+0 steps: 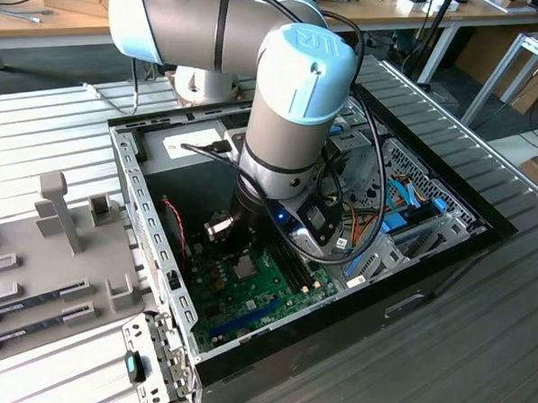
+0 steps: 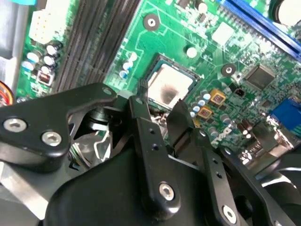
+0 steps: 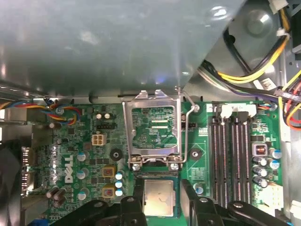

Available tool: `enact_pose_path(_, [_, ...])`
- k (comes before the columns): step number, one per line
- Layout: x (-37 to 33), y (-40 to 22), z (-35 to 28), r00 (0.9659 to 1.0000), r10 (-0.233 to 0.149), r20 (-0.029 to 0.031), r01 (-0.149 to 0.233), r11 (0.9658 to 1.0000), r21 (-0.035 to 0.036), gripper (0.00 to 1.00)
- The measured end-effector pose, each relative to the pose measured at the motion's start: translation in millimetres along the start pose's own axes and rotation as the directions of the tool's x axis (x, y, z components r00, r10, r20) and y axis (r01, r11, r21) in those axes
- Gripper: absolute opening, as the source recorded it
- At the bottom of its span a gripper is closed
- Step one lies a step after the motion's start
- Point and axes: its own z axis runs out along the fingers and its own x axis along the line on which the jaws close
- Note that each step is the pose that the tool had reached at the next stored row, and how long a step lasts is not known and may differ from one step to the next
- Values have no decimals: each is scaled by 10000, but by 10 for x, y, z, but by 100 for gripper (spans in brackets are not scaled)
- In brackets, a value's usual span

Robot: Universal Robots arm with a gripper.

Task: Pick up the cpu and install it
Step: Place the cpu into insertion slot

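Green motherboard (image 1: 256,297) lies flat in the bottom of an open computer case (image 1: 152,217). The case rests on a ribbed grey worktop (image 1: 493,334). We note the arm (image 1: 291,101) reaching down into the case from above, with its wrist low over the board.

Cpu (image 3: 159,197): a silvery square with a thin green rim, lying flat in the socket on the board. In the second wrist view it (image 2: 170,84) shows a dull smudge on its metal top and sits inside a dark surround.

Gripper (image 3: 162,187): black and directly over the cpu. In both wrist views its body flanks the chip on two opposite sides (image 2: 160,106). We cannot tell whether it clamps the chip or only stands around it.

Retention frame (image 3: 153,129): bright metal, swung open off the socket and hinged just beside the cpu. Its wire lever (image 3: 186,127) is raised alongside.

Memory slots (image 3: 233,155): long and black, running side by side near the socket. A bundle of yellow and dark cables (image 3: 249,70) lies beyond the board's edge.

Grey holder (image 1: 64,248): on the worktop at the exterior view's left, just beside the case.
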Motion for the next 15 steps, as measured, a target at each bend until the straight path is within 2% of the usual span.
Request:
enact_pose_path(2, [21, -1, 11, 10000, 1, 0, -1, 10000, 0, 44])
enact_pose_path(6, [21, -3, 28, 10000, 1, -2, -1, 10000, 24, 44])
enact_pose_path(15, [21, -10, 72, 10000, 2, 1, -2, 10000, 25, 44])
